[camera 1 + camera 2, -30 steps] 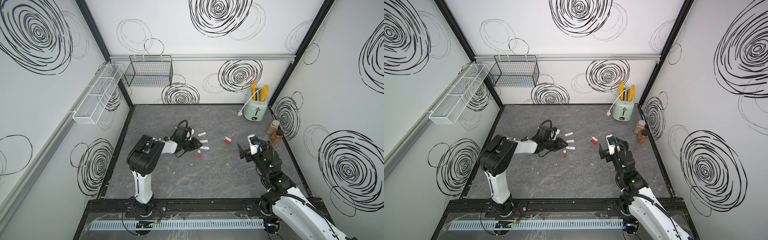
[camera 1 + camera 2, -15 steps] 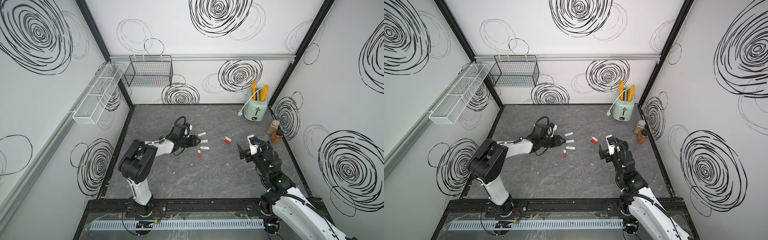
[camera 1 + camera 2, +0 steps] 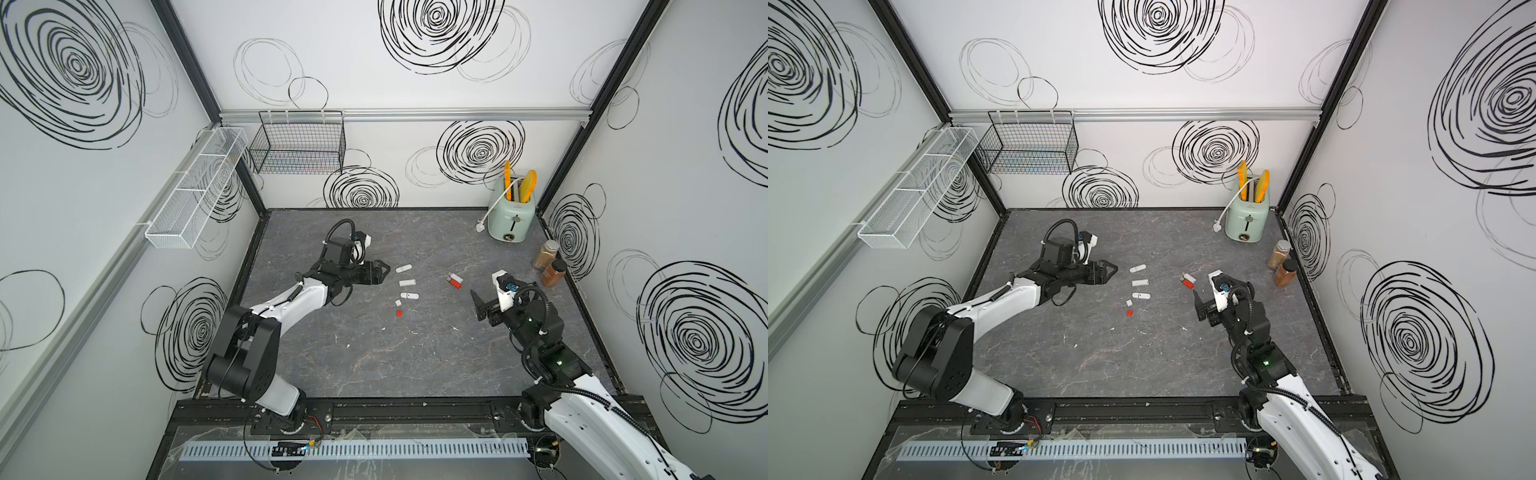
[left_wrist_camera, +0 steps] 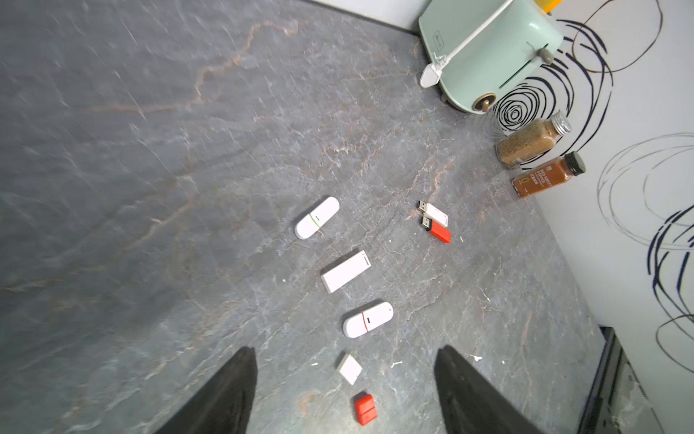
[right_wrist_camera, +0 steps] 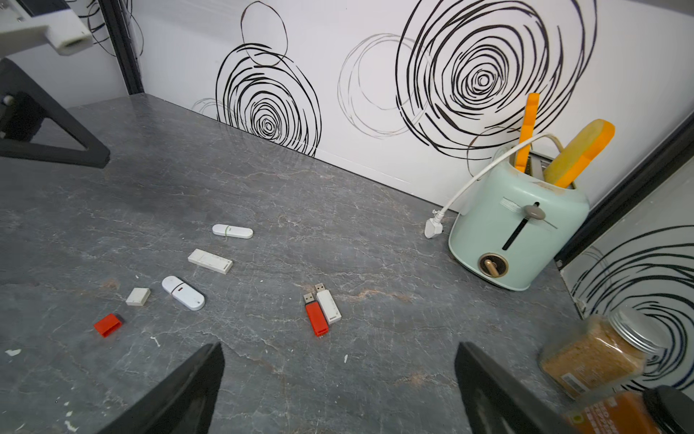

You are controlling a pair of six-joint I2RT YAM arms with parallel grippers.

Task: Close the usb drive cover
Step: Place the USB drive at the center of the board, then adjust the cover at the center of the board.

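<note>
Two uncapped usb drives lie side by side, a red drive (image 3: pixel 456 282) (image 5: pixel 316 317) and a white drive (image 3: pixel 456 276) (image 5: pixel 328 306). Their loose covers, a red cap (image 3: pixel 399 313) (image 4: pixel 365 409) and a white cap (image 3: pixel 397 303) (image 4: pixel 350 369), lie further left. Three capped white drives (image 3: pixel 407 283) form a row just behind the caps. My left gripper (image 3: pixel 384 270) (image 4: pixel 345 350) is open and empty, left of that row. My right gripper (image 3: pixel 478 305) (image 5: pixel 338 347) is open and empty, right of the uncapped drives.
A mint toaster (image 3: pixel 511 218) with its white cord stands at the back right. Two spice bottles (image 3: pixel 545 253) (image 3: pixel 552 273) stand along the right wall, close to my right gripper. A black wire basket (image 3: pixel 299 143) and a white one (image 3: pixel 195 195) hang on the walls.
My left gripper has opened wide and drawn back from the row of white drives, toward the back, while its elbow has dropped lower. The right arm has stayed still.
</note>
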